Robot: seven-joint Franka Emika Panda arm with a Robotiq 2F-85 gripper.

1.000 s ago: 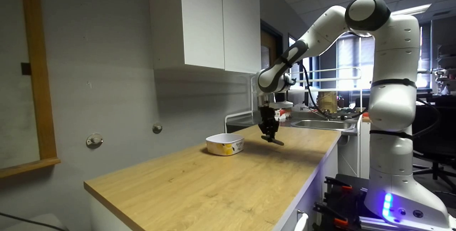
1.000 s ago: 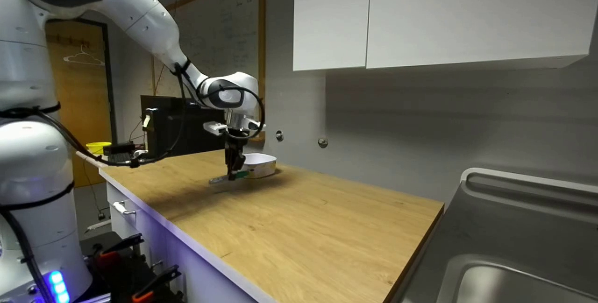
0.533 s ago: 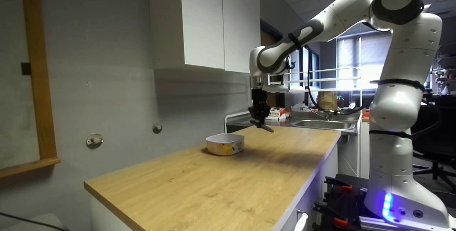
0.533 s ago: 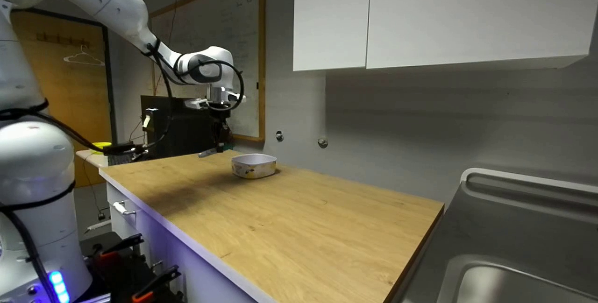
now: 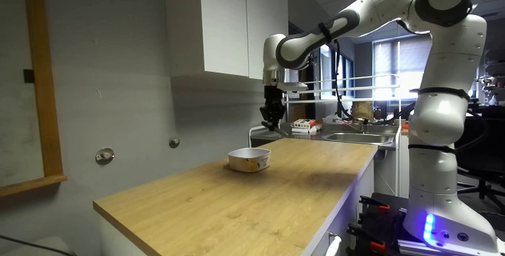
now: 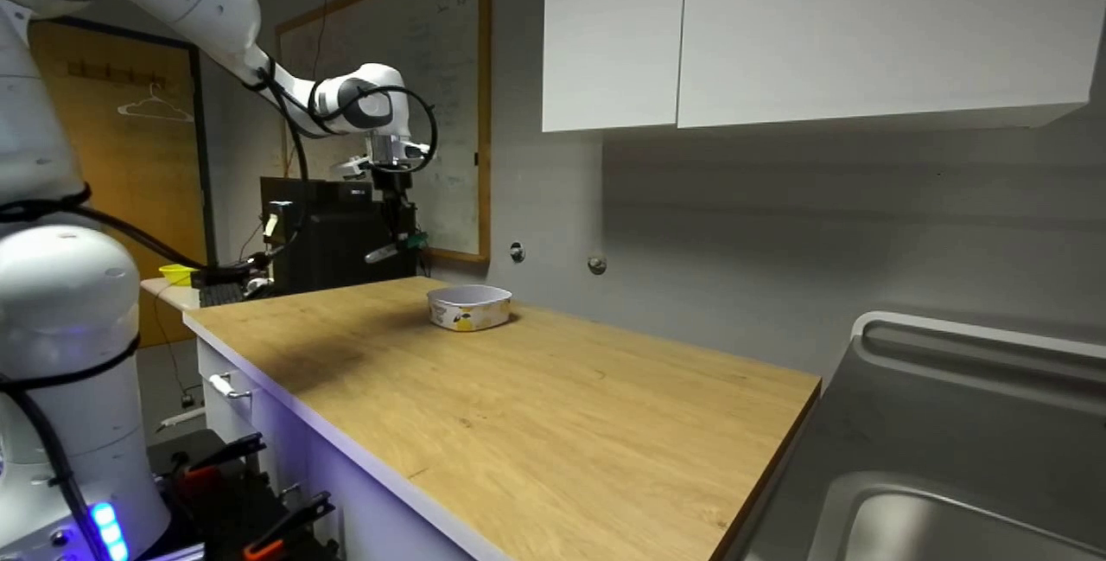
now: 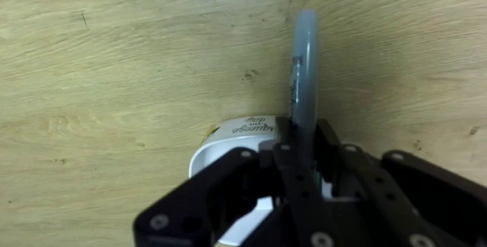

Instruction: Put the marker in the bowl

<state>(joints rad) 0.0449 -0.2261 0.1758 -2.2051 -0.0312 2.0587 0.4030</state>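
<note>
My gripper (image 5: 271, 125) is shut on the marker (image 7: 305, 60), a stick with a grey body and a green end. Both stand raised well above the counter; the marker's grey end also shows in an exterior view (image 6: 382, 253). In the wrist view the fingers close on the marker's two sides, and its green end is mostly hidden behind them. The white bowl (image 5: 249, 160) with yellow lemon prints sits upright on the counter, lower than the gripper (image 6: 400, 241). In the wrist view the bowl (image 7: 253, 127) lies beneath the gripper, which covers much of it.
The wooden counter (image 5: 221, 204) runs along a grey wall. A white wall cabinet (image 5: 225, 23) hangs above, close to the arm's wrist in that exterior view. A sink (image 5: 357, 138) and small boxes (image 5: 303, 124) are at the far end.
My gripper has risen with the marker in it and moved leftward in both exterior views. It no longer covers part of the bowl there. The bowl has not moved.
</note>
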